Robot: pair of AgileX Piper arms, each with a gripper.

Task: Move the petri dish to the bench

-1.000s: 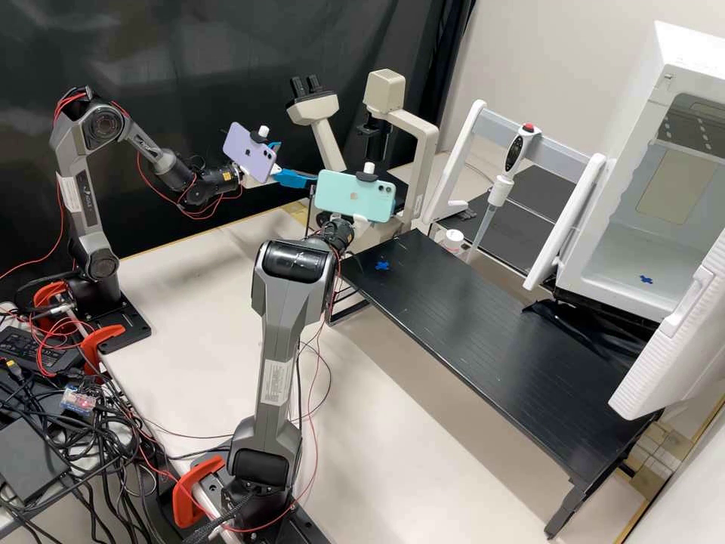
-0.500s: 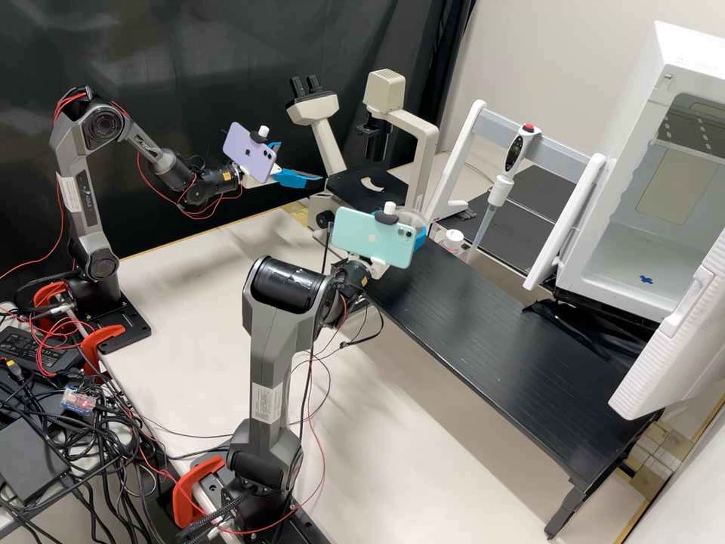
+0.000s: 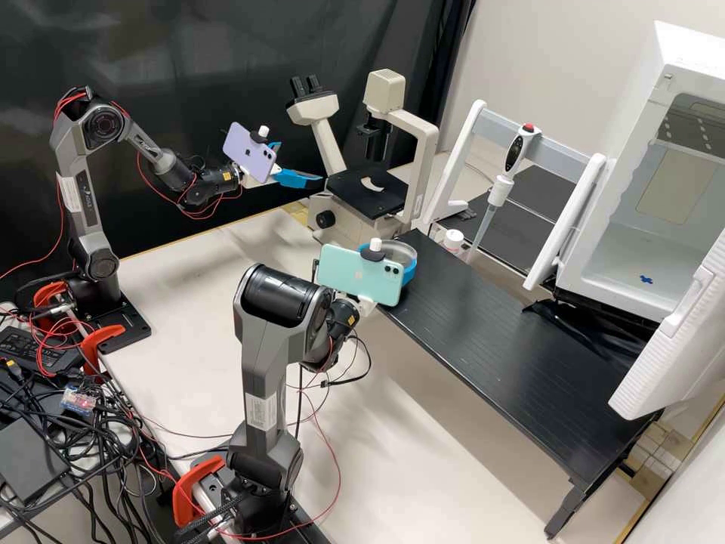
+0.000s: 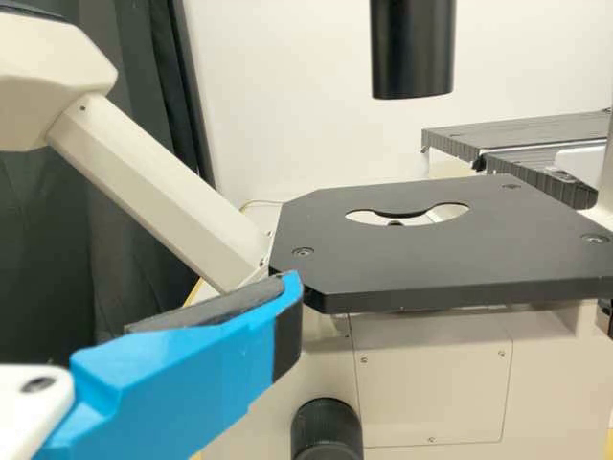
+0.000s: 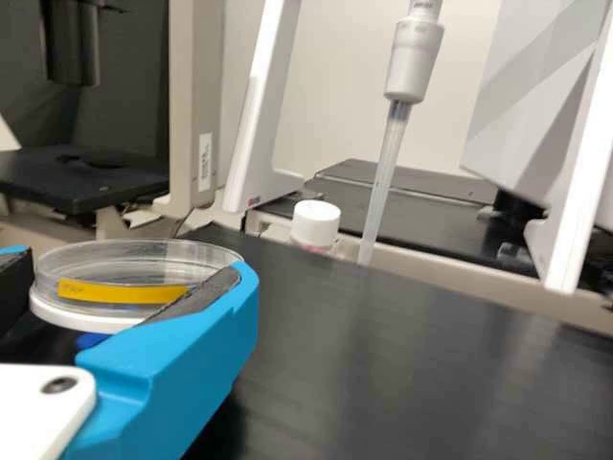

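Right wrist view: the right claw (image 5: 134,268) is spread to the dish's width, seemingly gripping the round petri dish (image 5: 107,263) between its fingers, long axis roughly level, low over the desk (image 5: 383,364) by a blue mark (image 5: 93,339). Any lowering left looks short and unblocked, with the open left claw (image 3: 301,162) farther off by the microscope (image 3: 366,190) and the white-capped bottle (image 5: 316,223) beyond.

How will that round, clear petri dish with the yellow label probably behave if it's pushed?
The petri dish looks low and wide, so it would probably slide rather than tip. Its thin, clear walls suggest something light and stiff. Its smooth, curved side might slip.
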